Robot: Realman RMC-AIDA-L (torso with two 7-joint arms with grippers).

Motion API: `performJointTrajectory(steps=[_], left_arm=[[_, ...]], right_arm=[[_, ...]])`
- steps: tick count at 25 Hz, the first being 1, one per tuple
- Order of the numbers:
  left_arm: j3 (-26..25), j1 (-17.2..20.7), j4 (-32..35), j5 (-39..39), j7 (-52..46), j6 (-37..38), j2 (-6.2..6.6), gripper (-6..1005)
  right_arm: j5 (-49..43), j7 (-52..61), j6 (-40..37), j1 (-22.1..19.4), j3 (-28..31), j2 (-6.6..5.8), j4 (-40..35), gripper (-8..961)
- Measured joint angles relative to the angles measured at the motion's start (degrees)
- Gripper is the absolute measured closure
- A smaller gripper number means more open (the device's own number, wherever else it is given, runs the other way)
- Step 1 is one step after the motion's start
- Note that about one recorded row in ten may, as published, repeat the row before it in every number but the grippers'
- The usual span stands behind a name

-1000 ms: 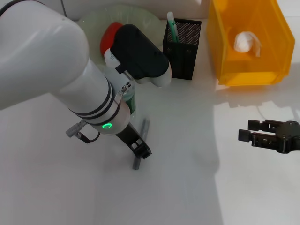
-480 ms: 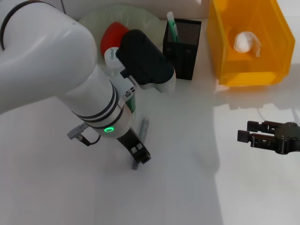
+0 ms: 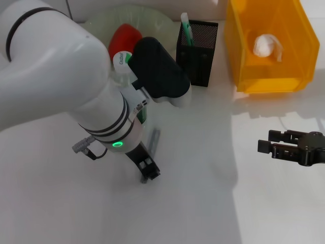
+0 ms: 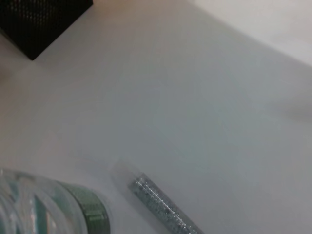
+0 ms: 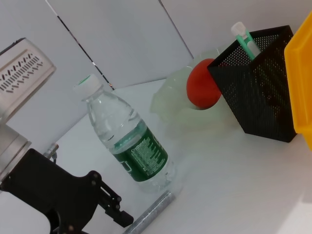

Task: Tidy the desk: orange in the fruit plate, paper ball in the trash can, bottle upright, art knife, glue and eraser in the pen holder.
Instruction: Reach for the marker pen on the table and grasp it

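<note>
The glue (image 3: 154,141) lies on the desk (image 3: 203,198), and my left gripper (image 3: 148,169) is open, low over its near end. It also shows in the right wrist view (image 5: 119,209) beside the glue (image 5: 152,211), and the left wrist view shows the glue (image 4: 163,207) too. The bottle (image 3: 141,111) stands upright right behind it, under my left arm. The orange (image 3: 124,35) sits in the fruit plate (image 3: 99,23). The art knife (image 3: 186,28) stands in the pen holder (image 3: 199,51). The paper ball (image 3: 266,46) lies in the trash can (image 3: 269,84). The eraser is out of view. My right gripper (image 3: 268,142) is open and empty at the right.
My left arm's bulk hides much of the desk's left and part of the bottle (image 5: 136,146). The pen holder (image 5: 258,92) and trash can (image 5: 302,73) stand close together at the back.
My left gripper has slid a little along the glue toward its near end, and the arm has shifted with it. The glue and the right arm have not moved.
</note>
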Motion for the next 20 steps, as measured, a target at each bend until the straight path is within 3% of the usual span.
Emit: performJointTrajectory(steps=[20], left_arm=[[1.4,-0.4,0.5,0.3,0.1,0.5,0.00,552]], right_arm=[[-0.2,0.0,0.2,0.1,0.0,0.00,0.2,314]])
